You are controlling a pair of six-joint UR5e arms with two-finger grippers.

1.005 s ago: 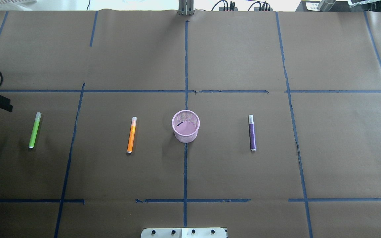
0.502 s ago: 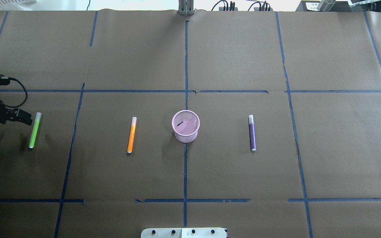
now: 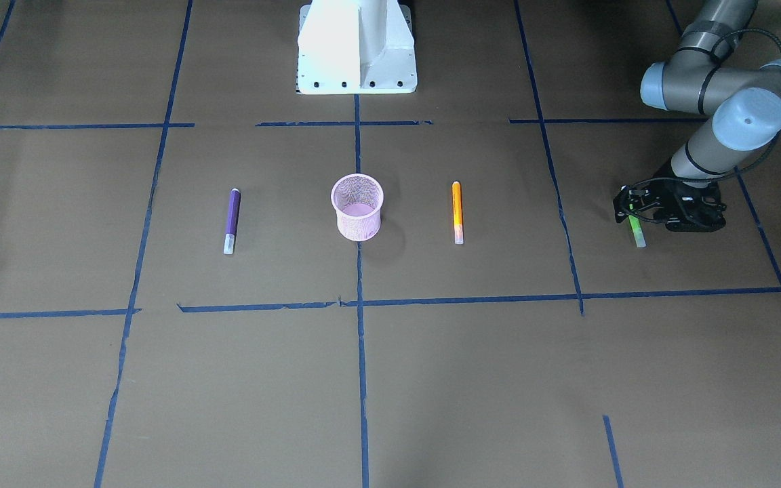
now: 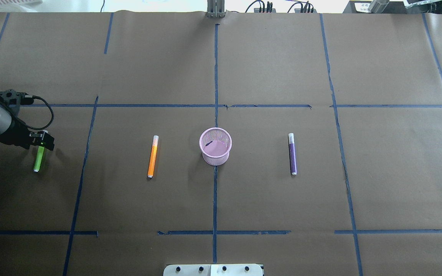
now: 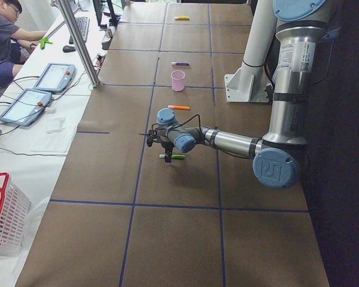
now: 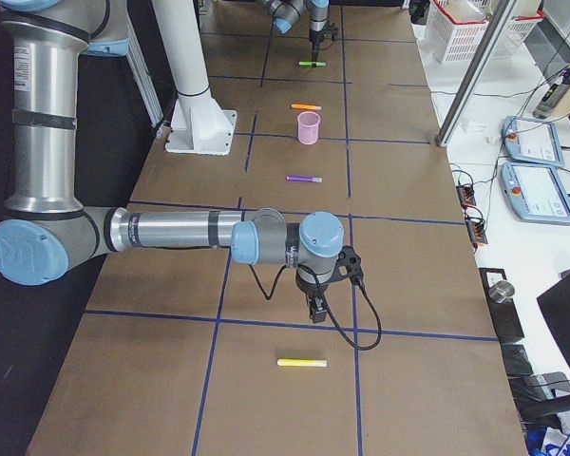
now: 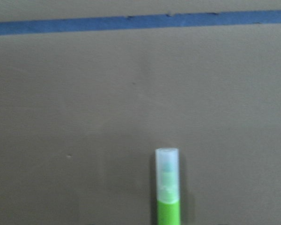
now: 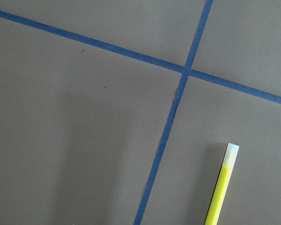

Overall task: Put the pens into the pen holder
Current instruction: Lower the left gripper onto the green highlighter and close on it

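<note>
I read the left gripper (image 4: 43, 141) positioned over the cap end of the slim green marker-like pen (image 4: 38, 160). The pen lies flat on the brown paper-covered table (image 4: 129, 57), well apart from the round pink wire-mesh pen holder (image 4: 215, 147). The fingers are wide apart, but I cannot tell whether they touch the pen.

Pens: four, namely the green pen (image 4: 37, 162), orange pen (image 4: 152, 156), purple pen (image 4: 292, 154) and yellow pen (image 6: 301, 362).
Pen holder (image 4: 215, 158): one, pink mesh.
Robot arms: two, the left arm (image 3: 721, 89) and the right arm (image 6: 171, 230).
Grippers: two, the left gripper (image 4: 43, 143) and the right gripper (image 6: 315, 311).
Tablets (image 6: 541, 198): two, on the side bench.
Operator (image 5: 2, 37): one, seated at the bench.
</note>
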